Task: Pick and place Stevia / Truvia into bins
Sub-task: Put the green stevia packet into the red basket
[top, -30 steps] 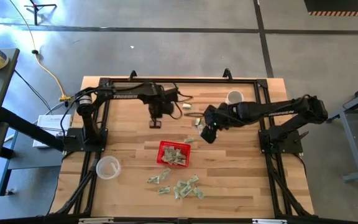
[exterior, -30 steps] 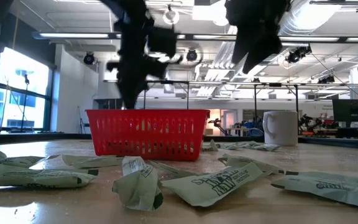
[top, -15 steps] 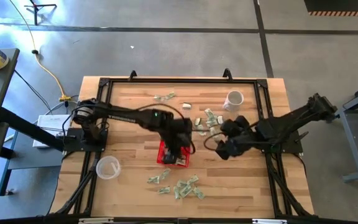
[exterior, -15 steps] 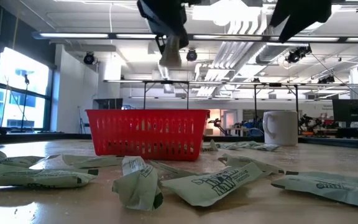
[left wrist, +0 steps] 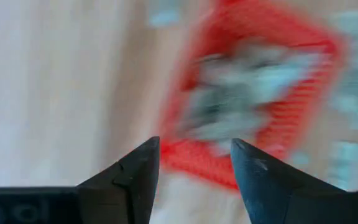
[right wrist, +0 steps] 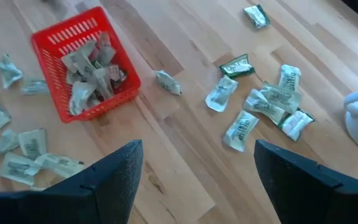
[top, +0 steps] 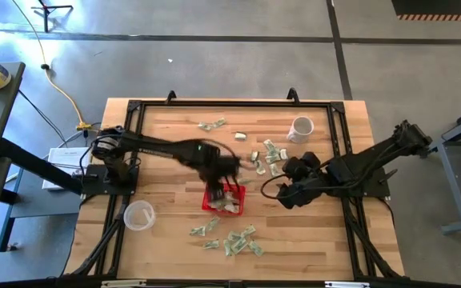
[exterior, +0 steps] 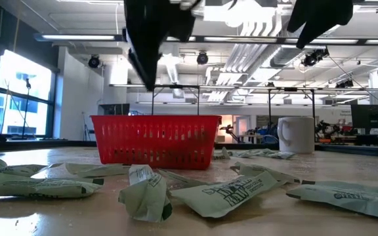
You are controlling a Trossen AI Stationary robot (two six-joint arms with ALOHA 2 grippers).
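Note:
The red basket (top: 208, 200) stands mid-table with several pale green sachets (right wrist: 92, 68) lying in it. More sachets lie loose on the wood, one group near the front edge (top: 232, 240) and another beyond the basket (top: 266, 156). My left gripper (left wrist: 194, 149) hangs open above the basket's far-left rim (left wrist: 278, 124), pointing down, with nothing between its fingers. It is blurred in the high view. My right gripper (right wrist: 194, 149) hovers open to the right of the basket (top: 286, 192) and holds nothing.
A white mug (top: 300, 128) stands at the far right, close to the far group of sachets. A clear plastic cup (top: 138, 214) sits near the left frame rail. A few stray sachets (top: 212, 125) lie by the far edge. Black frame rails border the table.
My left gripper has swung from the far middle of the table to above the basket, carrying a sachet that hung from its fingers half a second ago. That sachet no longer shows below it. My right gripper has moved toward the near right and then stayed there, open.

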